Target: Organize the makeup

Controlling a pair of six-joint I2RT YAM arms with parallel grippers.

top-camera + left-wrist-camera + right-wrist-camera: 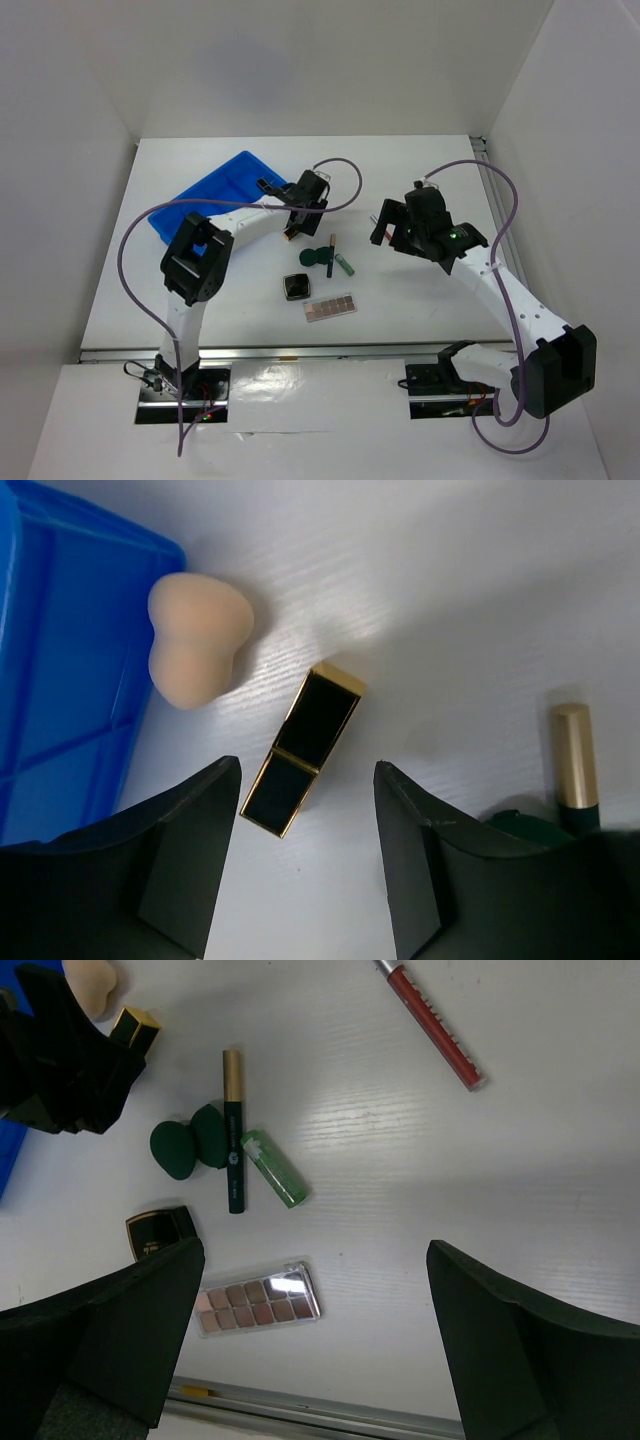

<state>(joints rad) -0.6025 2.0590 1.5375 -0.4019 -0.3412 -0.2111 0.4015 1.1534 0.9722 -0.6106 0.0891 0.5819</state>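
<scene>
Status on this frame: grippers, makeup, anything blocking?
Left gripper open over black-gold lipstick, not gripped. Right gripper open, empty. Beige sponge beside blue tray; nothing between gripper and lipstick.

The left arm (pixel 195 262) rises from its base to a bent elbow, and its forearm runs along the near edge of the blue tray (pixel 215 192). The left gripper (pixel 297 215) sits just off the tray's right corner, pointed down. Its jaws are parted and its fingers (pixel 185 865) grip nothing. The right arm (pixel 500 290) reaches out well to the right of the tray, with the wrist turned toward it. The right gripper (pixel 383 222) is raised, with its jaws spread wide and empty.
</scene>
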